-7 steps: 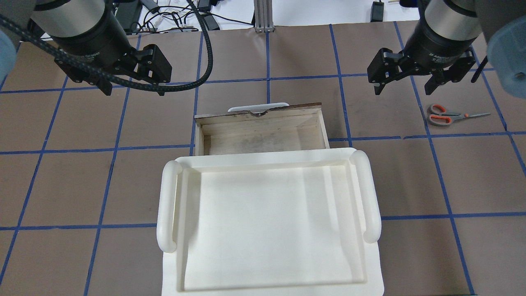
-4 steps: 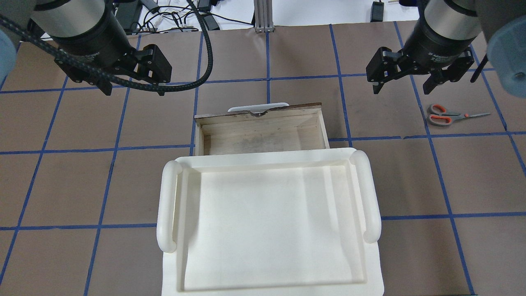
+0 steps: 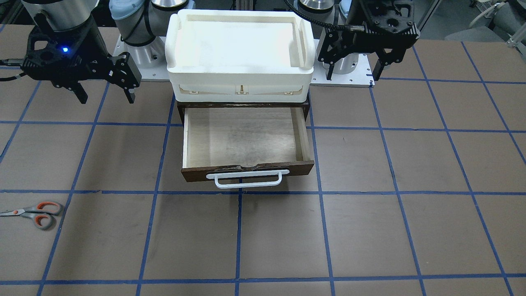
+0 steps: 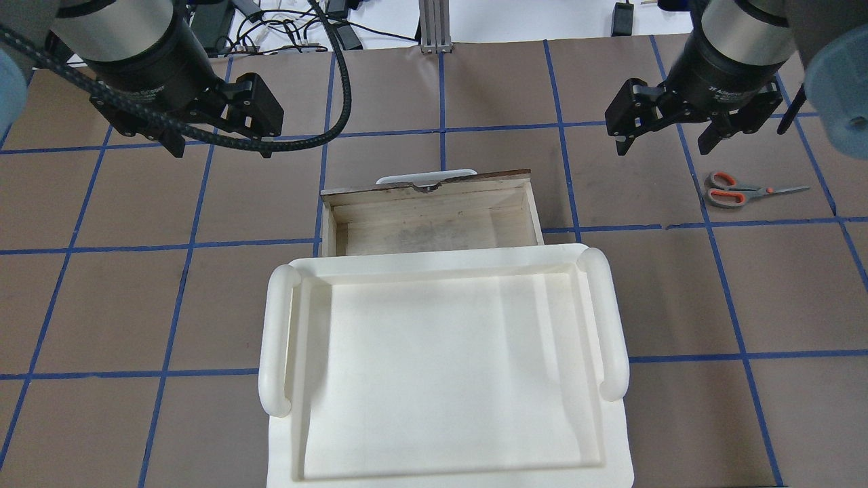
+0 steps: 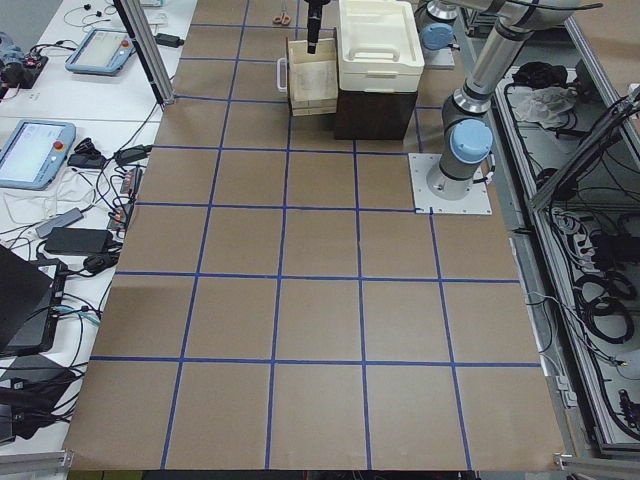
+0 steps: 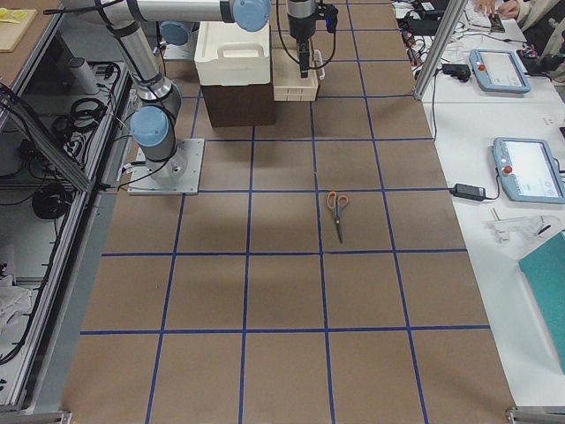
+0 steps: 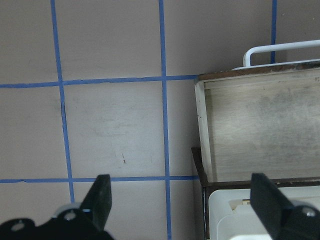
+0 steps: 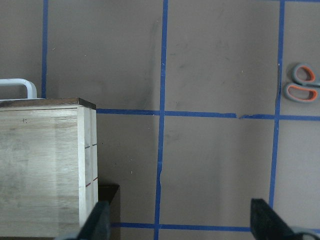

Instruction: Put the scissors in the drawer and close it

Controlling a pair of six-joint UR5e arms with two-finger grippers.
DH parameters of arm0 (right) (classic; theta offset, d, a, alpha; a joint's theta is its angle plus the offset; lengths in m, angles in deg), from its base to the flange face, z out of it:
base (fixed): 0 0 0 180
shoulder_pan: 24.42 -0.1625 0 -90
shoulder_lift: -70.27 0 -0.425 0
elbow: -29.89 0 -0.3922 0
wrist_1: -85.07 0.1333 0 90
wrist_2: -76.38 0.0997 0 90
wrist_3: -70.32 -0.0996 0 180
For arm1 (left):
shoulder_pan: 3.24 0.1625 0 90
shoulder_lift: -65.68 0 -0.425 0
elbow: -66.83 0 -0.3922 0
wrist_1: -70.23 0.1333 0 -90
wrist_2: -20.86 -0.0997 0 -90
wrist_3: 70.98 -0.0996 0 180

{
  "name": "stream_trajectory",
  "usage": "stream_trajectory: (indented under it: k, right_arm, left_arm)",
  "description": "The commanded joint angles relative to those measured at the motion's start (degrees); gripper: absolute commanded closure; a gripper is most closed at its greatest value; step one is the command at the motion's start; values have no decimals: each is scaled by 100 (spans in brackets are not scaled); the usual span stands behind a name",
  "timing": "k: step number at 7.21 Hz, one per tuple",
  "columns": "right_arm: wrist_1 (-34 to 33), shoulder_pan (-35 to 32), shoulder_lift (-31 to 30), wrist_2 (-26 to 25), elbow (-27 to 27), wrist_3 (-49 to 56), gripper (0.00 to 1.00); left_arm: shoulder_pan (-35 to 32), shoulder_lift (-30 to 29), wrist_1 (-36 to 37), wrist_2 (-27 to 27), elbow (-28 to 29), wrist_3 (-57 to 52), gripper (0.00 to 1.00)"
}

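- Right gripper (image 4: 662, 150) hangs above the table (image 4: 475, 95) off the right side of the drawer (image 4: 434, 227), fingers spread wide, pinching nothing. Left gripper (image 4: 220, 146), same deal off the drawer's left side: spread, nothing in it. Can someone run the layout for me, robot's end outward?

- Sure. Nearest the robot is the white tray (image 4: 441, 261), sat on top of the dark cabinet (image 6: 237, 104) right behind the drawer. Next comes the drawer itself, pulled out, pale plywood floor in plain view. At the drawer's far end you get the chipped brown front (image 3: 197, 173), then the white bar handle (image 3: 246, 179) sticking out past it.

- And the scissors (image 4: 736, 191)?

- Flat on the table, well off to the drawer's right, roughly level with its handle end. Orange-lined loops face the drawer, blades point away from it. Sideways, the right gripper sits between the drawer and the scissors, up in the air and not touching either. Right wrist camera catches the drawer's right wall and just the loops at its frame edge. Left gripper is well apart from them, way over on the drawer's other side.
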Motion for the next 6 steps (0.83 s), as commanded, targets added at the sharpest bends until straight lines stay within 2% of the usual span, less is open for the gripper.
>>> stream_trajectory:
  k: [1,4,6]
  right_arm:
    - [-73,101,26,-38,-1,398,0]
    - [-90,486,26,15,-1,520,0]
    - [-134,916,113,24,-10,2007,0]
  left_arm:
    - [0,0,7,7,0,2,0]
    - [0,0,7,16,0,2,0]
    - [0,0,7,7,0,-7,0]
